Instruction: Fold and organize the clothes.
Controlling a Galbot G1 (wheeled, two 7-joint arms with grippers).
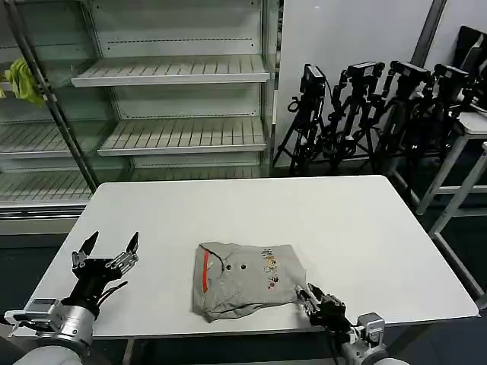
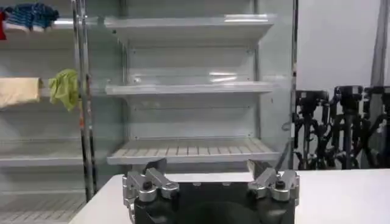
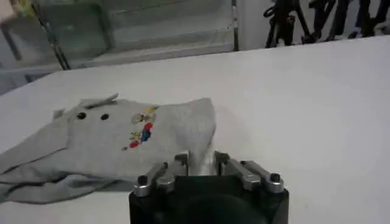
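White bench (image 1: 365, 228) carries a partly folded, light grey cotton T-shirt (image 1: 243, 281) near its front edge. Right end effector (image 1: 310, 296) pinches its soft, limp corner hem; left end effector (image 1: 106, 249) spread, front-left corner.

The left arm's black two-pronged gripper (image 1: 110, 245) had dark, pointed fingers (image 1: 90, 242) joined by silver-grey metal links to a black body, with thin dark cables looping beside it and a silver-grey cylindrical wrist cuff behind. The right arm's smaller black gripper (image 1: 303, 293) carried the same silver-grey links and a pale grey wrist collar. Up close, each link ended in a round silver knuckle with a dark screw at its centre.
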